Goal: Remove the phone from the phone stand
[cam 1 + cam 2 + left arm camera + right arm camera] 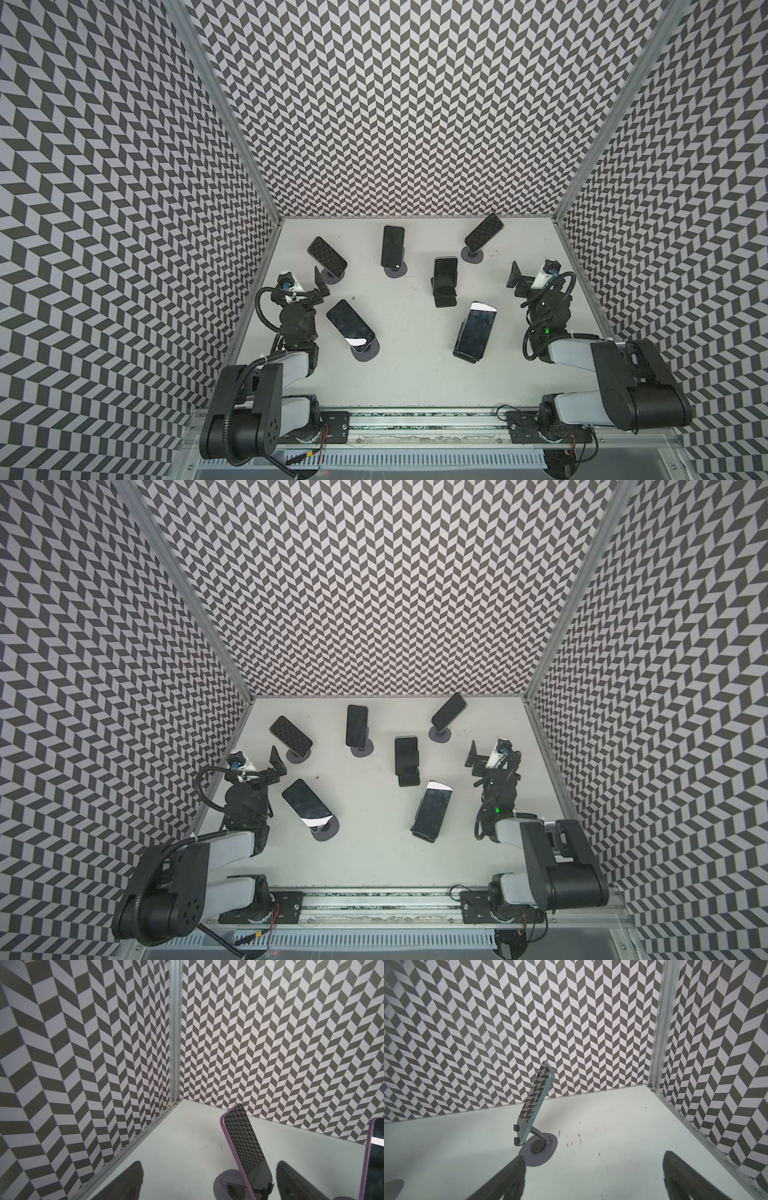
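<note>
Table (415,374): white and flat, with some small dark marks (572,1138) towards its far right corner.
Walls (415,104): grey and white chevron pattern, on three sides.
Corner posts (175,1032): bare metal, upright.
Front rail (415,430): metal, along the near table edge.

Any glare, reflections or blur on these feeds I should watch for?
In both top views, white glare patches sit on the near-left phone and near-right phone. Left wrist view: the purple-edged phone mirrors the chevron wall; the left gripper is blurred. Right wrist view: the teal-edged phone mirrors it too; the right gripper is blurred.
</note>
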